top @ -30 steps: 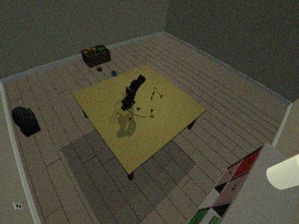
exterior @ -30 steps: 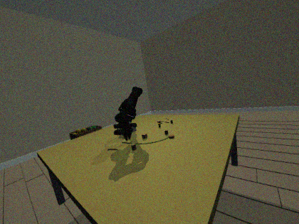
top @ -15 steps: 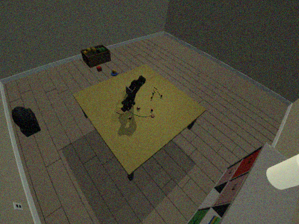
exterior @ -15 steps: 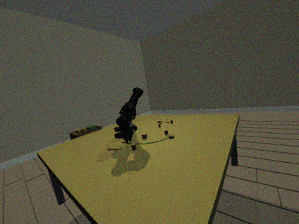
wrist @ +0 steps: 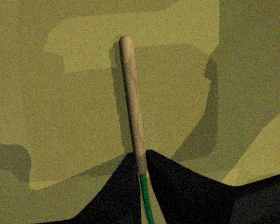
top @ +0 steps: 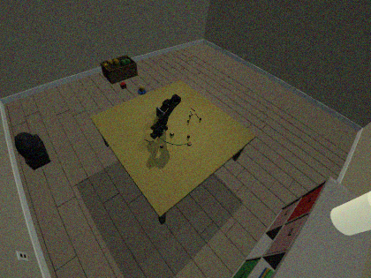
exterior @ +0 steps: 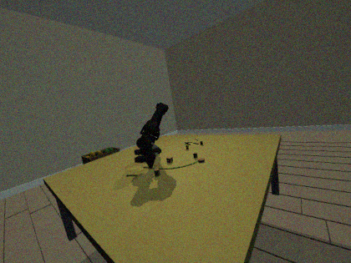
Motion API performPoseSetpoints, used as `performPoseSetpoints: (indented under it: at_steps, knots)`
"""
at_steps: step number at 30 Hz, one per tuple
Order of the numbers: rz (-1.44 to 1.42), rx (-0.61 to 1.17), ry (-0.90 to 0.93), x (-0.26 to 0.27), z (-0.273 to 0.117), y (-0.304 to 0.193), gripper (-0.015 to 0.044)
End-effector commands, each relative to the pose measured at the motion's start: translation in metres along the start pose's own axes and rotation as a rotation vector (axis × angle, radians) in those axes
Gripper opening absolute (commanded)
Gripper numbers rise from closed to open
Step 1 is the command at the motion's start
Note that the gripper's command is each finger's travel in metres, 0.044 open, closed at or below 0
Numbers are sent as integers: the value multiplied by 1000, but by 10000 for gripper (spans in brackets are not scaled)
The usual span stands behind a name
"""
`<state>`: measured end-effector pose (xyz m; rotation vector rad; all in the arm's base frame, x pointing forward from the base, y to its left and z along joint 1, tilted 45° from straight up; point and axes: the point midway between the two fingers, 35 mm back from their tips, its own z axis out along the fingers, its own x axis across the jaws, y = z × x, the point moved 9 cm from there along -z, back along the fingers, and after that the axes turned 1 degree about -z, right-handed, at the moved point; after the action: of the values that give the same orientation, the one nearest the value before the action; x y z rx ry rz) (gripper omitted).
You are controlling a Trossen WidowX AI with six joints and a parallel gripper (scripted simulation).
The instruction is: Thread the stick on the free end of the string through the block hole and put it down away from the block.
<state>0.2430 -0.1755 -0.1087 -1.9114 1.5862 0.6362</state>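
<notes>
The wooden stick [wrist: 132, 95] lies with its free end pointing away from the fingers. The green string [wrist: 145, 192] [top: 177, 144] [exterior: 177, 167] runs from its near end to the round button [top: 189, 144] [exterior: 201, 160] at the right. My gripper [wrist: 140, 158] [exterior: 151, 167] is shut on the string end of the stick, low over the table. The small block [top: 171, 134] [exterior: 169, 160] stands to the right of the gripper in the exterior view; its hole cannot be made out. The block is out of the wrist view.
A loose stick [exterior: 131, 175] lies left of the gripper in the exterior view. A small dark object [top: 162, 146] [exterior: 157, 173] stands close to the gripper, and another [top: 188, 136] [exterior: 195, 155] near the button. Several small objects and thin sticks lie farther back on the yellow table [top: 168, 189] [exterior: 200, 216].
</notes>
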Motion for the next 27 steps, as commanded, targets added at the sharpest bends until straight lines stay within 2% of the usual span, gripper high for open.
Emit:
performPoseSetpoints:
  at_steps: [1, 27]
  knots:
    - [0, 0, 0, 0, -1, 0, 0]
    - [1, -1, 2, 1, -35, -1, 0]
